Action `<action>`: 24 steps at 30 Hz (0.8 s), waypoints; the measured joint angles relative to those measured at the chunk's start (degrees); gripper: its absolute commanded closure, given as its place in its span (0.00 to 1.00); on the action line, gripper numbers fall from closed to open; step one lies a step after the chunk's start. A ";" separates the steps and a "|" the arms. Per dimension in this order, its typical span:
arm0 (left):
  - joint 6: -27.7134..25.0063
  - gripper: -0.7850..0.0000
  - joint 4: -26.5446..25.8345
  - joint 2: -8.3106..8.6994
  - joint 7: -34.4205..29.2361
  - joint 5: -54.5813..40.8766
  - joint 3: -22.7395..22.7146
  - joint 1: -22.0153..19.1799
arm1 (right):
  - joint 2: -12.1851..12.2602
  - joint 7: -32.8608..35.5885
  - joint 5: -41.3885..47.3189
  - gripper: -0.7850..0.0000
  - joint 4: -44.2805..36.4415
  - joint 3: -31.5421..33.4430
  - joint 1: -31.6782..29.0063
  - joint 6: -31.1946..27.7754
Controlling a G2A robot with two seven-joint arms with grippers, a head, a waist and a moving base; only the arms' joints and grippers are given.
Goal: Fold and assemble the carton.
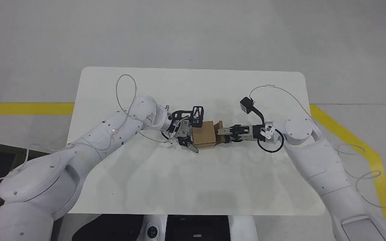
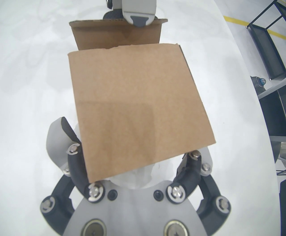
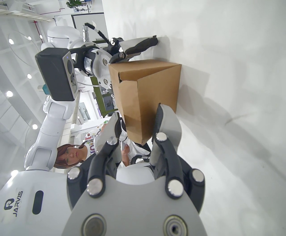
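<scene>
A brown cardboard carton [image 1: 205, 134] stands in the middle of the white table [image 1: 181, 193], between both grippers. My left gripper [image 1: 188, 131] is at one end of it and is open. In the left wrist view its fingers [image 2: 73, 143] are spread wide, and a flat carton panel [image 2: 138, 107] lies over the gap between them. My right gripper [image 1: 222, 134] is at the other end, open. Its two fingers [image 3: 164, 120] sit on either side of the corner of a half-folded end flap [image 3: 136, 111]. In the right wrist view a fingertip [image 2: 139, 17] of my left gripper shows over the carton's far edge.
The table around the carton is bare on all sides. Black metal racks [image 2: 266, 49] stand beyond the table's edge on the right arm's side. Yellow floor tape [image 1: 36, 108] runs past both ends of the table.
</scene>
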 measured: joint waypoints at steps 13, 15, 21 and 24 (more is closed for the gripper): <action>0.00 0.00 -0.32 0.14 -0.67 -0.05 0.00 0.11 | -0.10 0.06 0.02 0.95 0.13 0.12 0.00 -0.13; 0.00 0.00 -0.37 0.15 -0.78 -0.05 0.00 0.11 | -0.13 0.06 0.04 0.94 0.25 0.13 0.06 -0.15; 0.00 0.00 -0.49 0.15 -1.02 -0.20 0.00 0.11 | 0.02 0.00 -0.64 0.93 0.12 0.68 0.21 -0.17; 0.00 0.00 -0.45 0.15 -1.11 -0.36 0.00 0.18 | 0.19 0.11 -0.80 0.92 -0.22 1.21 -0.02 -0.12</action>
